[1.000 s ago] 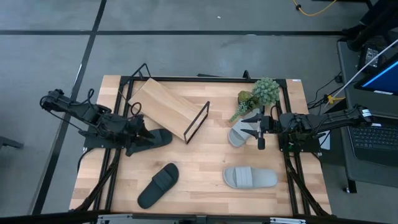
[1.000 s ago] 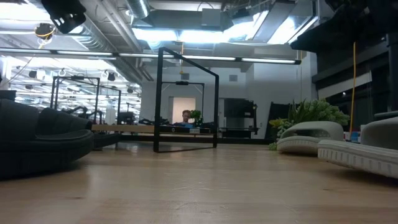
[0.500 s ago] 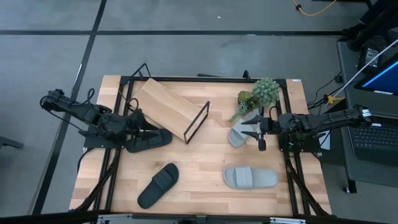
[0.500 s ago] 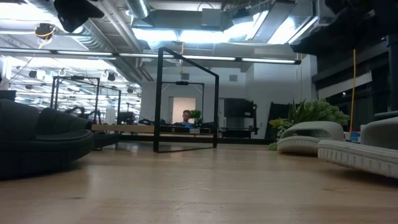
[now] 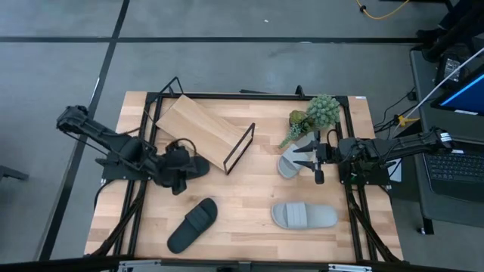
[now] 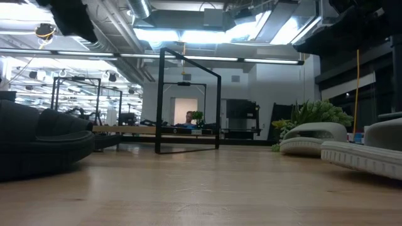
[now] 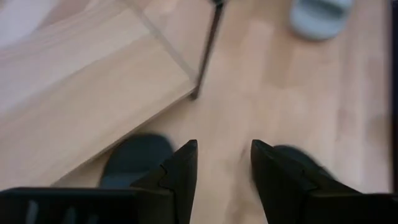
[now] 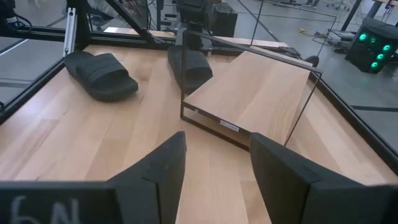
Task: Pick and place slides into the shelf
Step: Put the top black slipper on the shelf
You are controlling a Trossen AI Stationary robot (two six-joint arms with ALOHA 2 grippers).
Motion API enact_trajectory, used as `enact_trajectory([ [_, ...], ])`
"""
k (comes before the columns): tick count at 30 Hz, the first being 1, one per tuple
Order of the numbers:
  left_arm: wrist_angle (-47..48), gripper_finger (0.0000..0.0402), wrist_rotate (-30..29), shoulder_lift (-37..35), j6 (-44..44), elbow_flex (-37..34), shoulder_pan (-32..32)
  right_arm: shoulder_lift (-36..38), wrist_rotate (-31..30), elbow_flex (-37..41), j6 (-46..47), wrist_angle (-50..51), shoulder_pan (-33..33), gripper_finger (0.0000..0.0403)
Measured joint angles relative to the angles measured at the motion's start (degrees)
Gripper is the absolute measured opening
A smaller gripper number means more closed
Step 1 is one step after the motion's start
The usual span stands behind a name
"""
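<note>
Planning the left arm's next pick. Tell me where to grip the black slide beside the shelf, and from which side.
Probably grip the black slide by its wide strap, coming from above. It lies flat beside the shelf, so the raised strap is the part jaws can straddle. The left gripper hangs open over it; the right gripper, open, waits across the table.

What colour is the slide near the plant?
Light grey. The slide beside the plant shows best in the high view.
</note>
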State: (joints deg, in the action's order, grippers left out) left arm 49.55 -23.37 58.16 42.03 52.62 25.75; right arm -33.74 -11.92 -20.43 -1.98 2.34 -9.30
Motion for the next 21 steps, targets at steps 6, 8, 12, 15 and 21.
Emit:
enact_trajectory([
  [6, 13.5, 0.014, -4.1, 6.5, 12.6, 8.4, 3.9, 0.0, 0.0, 0.0, 0.0, 0.6, 0.0, 0.018],
  [8, 15.1, 0.014, -4.2, 7.8, 17.1, 9.3, 4.8, 0.0, 0.0, 0.0, 0.0, 0.6, 0.0, 0.018],
  [12, 18.3, 0.014, -4.7, 9.8, 27.1, 9.4, 6.5, 0.0, 0.0, 0.0, 0.0, 0.6, 0.0, 0.018],
  [15, 21.9, 0.014, -4.8, 11.0, 34.7, 9.4, 7.8, 0.0, 0.0, 0.0, 0.4, 0.6, 0.0, 0.018],
  [21, 21.0, 0.014, -7.2, 12.8, 44.0, 7.0, 9.9, 0.0, 0.0, 0.0, 0.2, 1.0, 0.0, 0.018],
])
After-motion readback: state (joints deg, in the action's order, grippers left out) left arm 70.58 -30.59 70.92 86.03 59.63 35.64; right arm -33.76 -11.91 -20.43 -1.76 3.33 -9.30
